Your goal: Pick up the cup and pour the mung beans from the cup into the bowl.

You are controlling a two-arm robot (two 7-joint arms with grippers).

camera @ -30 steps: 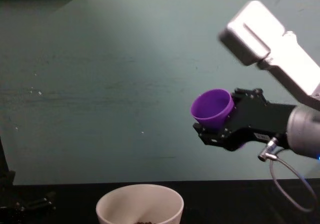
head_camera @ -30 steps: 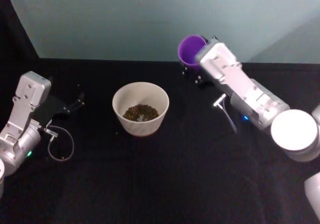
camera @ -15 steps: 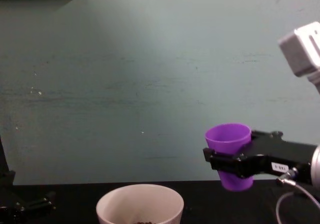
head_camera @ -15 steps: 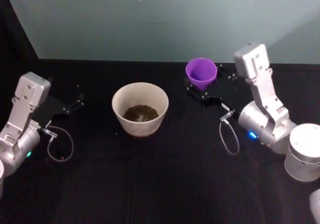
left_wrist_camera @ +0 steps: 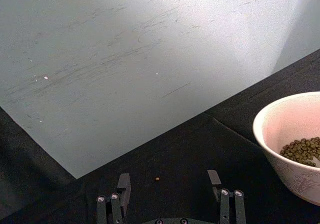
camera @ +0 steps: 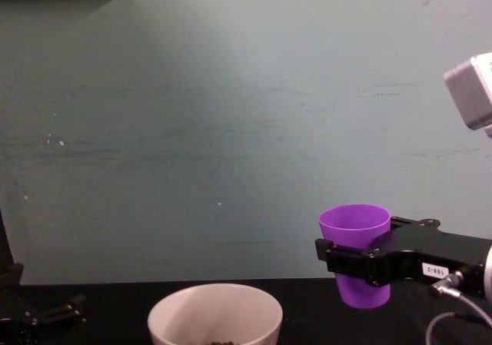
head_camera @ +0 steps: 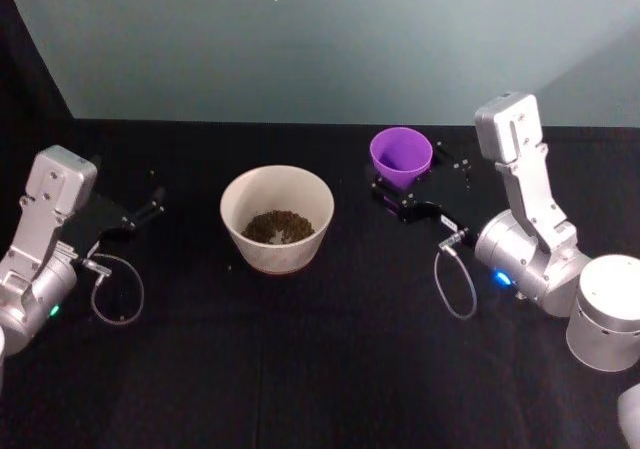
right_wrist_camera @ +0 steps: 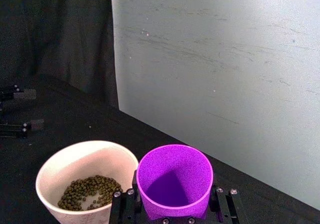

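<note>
- The right claw [head_camera: 400, 184] pinches the cup [head_camera: 401, 156] from both sides, its black fingers pressed against the purple wall below the rim.
- The cup stands upright, mouth up, to the right of the bowl [head_camera: 277, 218] and apart from it.
- In the chest view the cup [camera: 356, 253] sits in the right claw [camera: 361, 259] with its base at about the height of the bowl's rim [camera: 215, 306]; whether the base touches the table cannot be told.
- In the right wrist view the cup [right_wrist_camera: 174, 181] shows a smooth purple inside with no grains in the part that can be seen, and the fingers [right_wrist_camera: 220, 206] flank it on either side.
- The mung beans [head_camera: 278, 227] lie as a small dark heap at the bottom of the bowl; the right wrist view shows the same heap [right_wrist_camera: 90, 191] inside the cream wall.
- The bowl stands upright on the black table [head_camera: 320, 369], near its middle.
- The left claw [head_camera: 145, 209] rests low at the left side of the table, well apart from the bowl, with its fingers spread and nothing between them.
- In the left wrist view the two spread fingers [left_wrist_camera: 123, 186] point toward the pale wall [left_wrist_camera: 125, 59], with the bowl [left_wrist_camera: 295, 149] off to one side.
- A single loose grain [left_wrist_camera: 157, 178] lies on the table ahead of the left claw.
</note>
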